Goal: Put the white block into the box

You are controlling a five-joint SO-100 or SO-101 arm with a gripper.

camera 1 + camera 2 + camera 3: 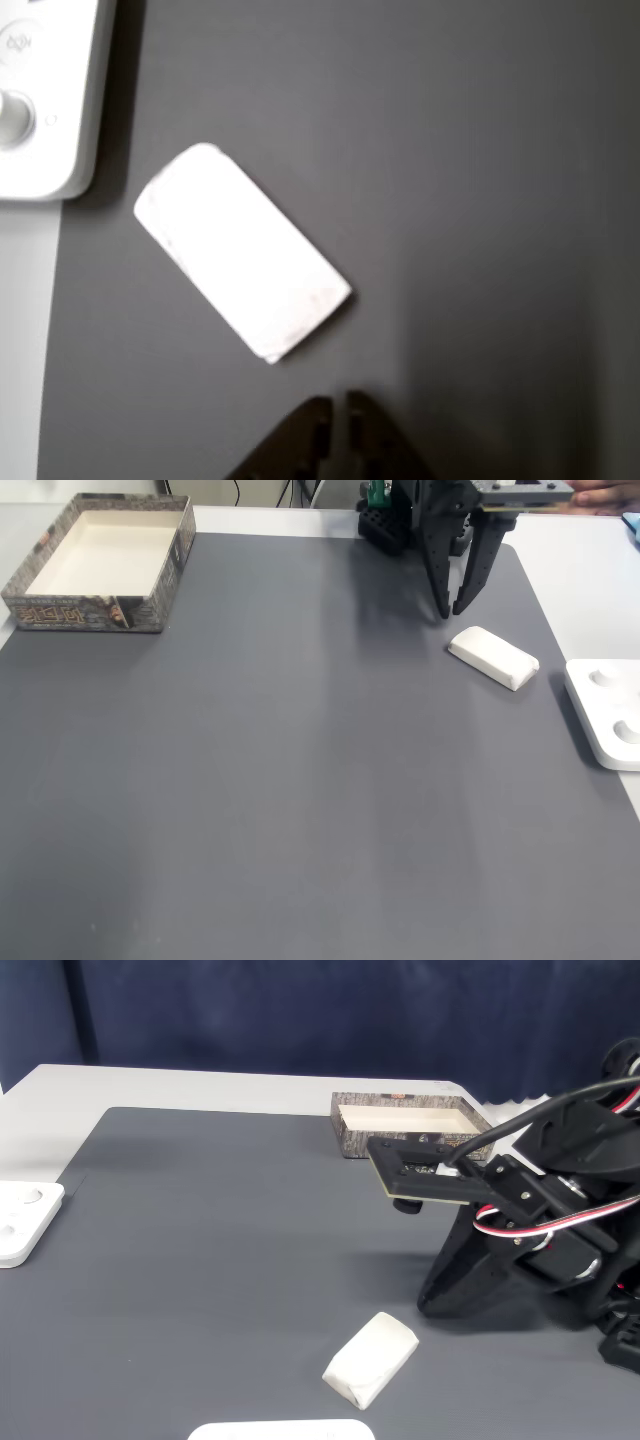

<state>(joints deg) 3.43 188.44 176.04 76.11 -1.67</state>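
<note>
Other view: block [242, 251] diagonal on grey mat, end effector [338, 408] tips nearly together just below it; fixed view: end effector [451, 609] slightly parted, empty, just beyond block [493, 657], box [100, 562] far left; other fixed view: block [371, 1359] near, box [412, 1122] far.

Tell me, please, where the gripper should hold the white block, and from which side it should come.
Probably from above, closing across the two long sides at the middle of the white block. It lies flat and diagonal on the grey mat, about twice as long as wide, so the gripper should turn to match.
</note>
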